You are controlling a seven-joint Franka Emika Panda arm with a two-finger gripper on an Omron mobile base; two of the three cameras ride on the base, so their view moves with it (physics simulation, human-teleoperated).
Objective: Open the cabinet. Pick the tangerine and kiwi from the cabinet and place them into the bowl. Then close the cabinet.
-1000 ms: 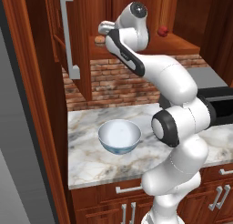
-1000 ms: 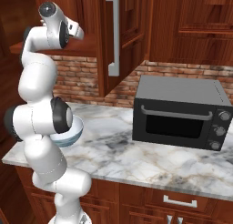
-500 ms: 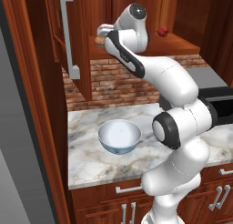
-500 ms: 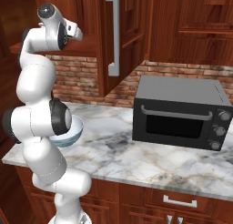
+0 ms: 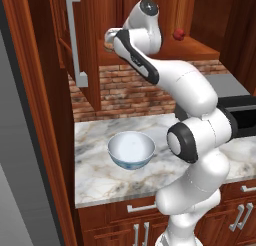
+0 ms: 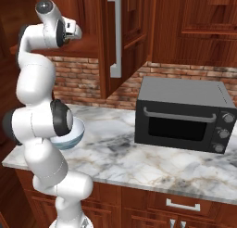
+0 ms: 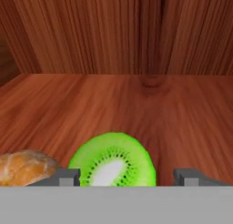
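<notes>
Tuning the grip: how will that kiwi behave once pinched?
The kiwi looks round, so it would likely roll on the flat shelf if nudged. Small, so probably light. The gripper straddles it with jaws apart; off-centre closing might squirt it toward the tangerine.

Wooden cabinet shelf (image 7: 173, 104) with kiwi (image 7: 113, 160) beside tangerine (image 7: 22, 167); marble counter (image 5: 100, 177) bearing bowl (image 5: 131, 149), microwave (image 6: 183, 113)

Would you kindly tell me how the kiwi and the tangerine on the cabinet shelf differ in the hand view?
The kiwi is bright green with a pale centre; the tangerine is dull orange-brown. The kiwi sits between the end effector fingertips; the tangerine lies outside them, at the edge. Both rest on the cabinet shelf.
</notes>
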